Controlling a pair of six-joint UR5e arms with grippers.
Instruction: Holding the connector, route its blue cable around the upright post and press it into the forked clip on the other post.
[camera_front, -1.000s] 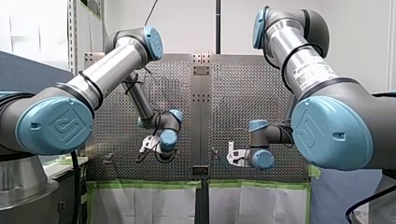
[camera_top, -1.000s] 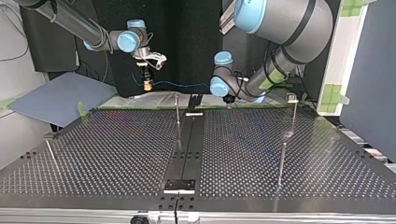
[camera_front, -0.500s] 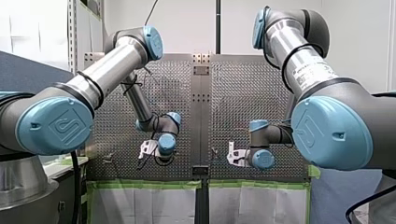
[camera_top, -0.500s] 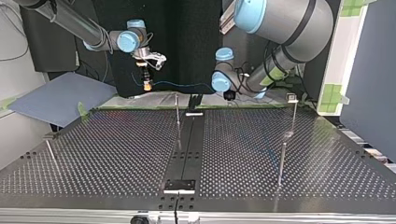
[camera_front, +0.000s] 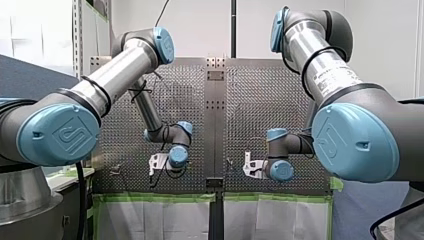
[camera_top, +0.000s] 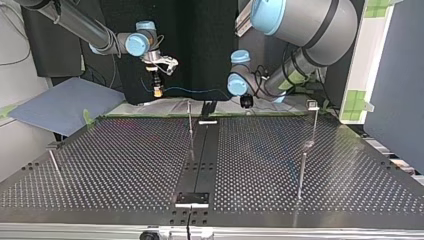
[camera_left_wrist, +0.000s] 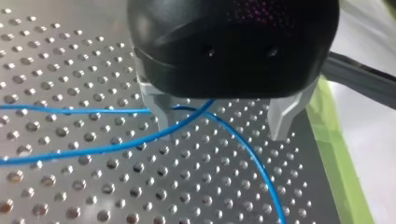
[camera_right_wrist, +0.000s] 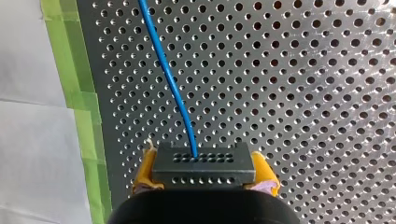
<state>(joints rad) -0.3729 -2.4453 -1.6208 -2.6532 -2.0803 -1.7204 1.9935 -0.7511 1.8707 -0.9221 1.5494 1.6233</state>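
- The perforated metal table (camera_top: 110, 165) is a grid of small holes. In the top view a black strip (camera_top: 200, 155) runs down its middle. Green tape (camera_right_wrist: 70, 70) lines its edge, and white sheeting (camera_right_wrist: 32, 149) lies beyond the tape.
- A thin upright post (camera_top: 190, 120) stands near the middle, by the far edge in the top view. At that view's right stand a plain post (camera_top: 301, 172) and, behind it, a capped post (camera_top: 314, 122) with a small block on top. I cannot tell whether the block is forked.
- My right gripper (camera_right_wrist: 204, 170) is clamped with yellow pads on the black connector (camera_right_wrist: 204, 164), which is held above the table's taped edge.
- The blue cable (camera_right_wrist: 168, 79) leaves the connector's face and runs across to my left gripper (camera_left_wrist: 219, 119). That gripper's fingers stand apart, and the cable passes loosely between them.
- A dark curtain (camera_top: 200, 45) hangs behind the arms in the top view, with a blue-grey panel (camera_top: 60, 105) at that view's left. The front view shows a white wall (camera_front: 200, 25).
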